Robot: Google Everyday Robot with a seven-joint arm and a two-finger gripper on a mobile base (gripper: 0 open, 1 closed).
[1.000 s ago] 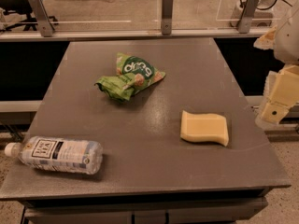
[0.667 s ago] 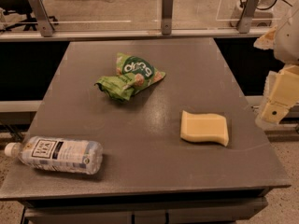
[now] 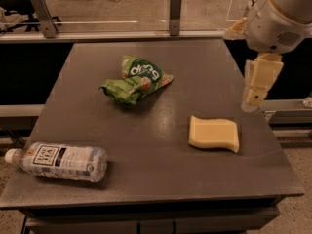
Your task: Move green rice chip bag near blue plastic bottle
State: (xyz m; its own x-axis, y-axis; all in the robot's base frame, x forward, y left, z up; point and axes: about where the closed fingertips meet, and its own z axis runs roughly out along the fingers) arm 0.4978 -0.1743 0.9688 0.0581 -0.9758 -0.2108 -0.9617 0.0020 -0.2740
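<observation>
The green rice chip bag (image 3: 137,80) lies crumpled on the grey table (image 3: 161,145), left of centre toward the back. The blue plastic bottle (image 3: 62,161) lies on its side at the front left corner, white cap pointing left. My gripper (image 3: 254,97) hangs from the white arm (image 3: 277,18) above the table's right edge. It is well to the right of the bag and far from the bottle. It holds nothing that I can see.
A pale yellow sponge (image 3: 214,133) lies on the table at the right, just below and left of the gripper. A rail with metal posts (image 3: 175,6) runs behind the table's back edge.
The arm and gripper have moved left, from beside the table to over its right edge. The bag, bottle and sponge have not moved.
</observation>
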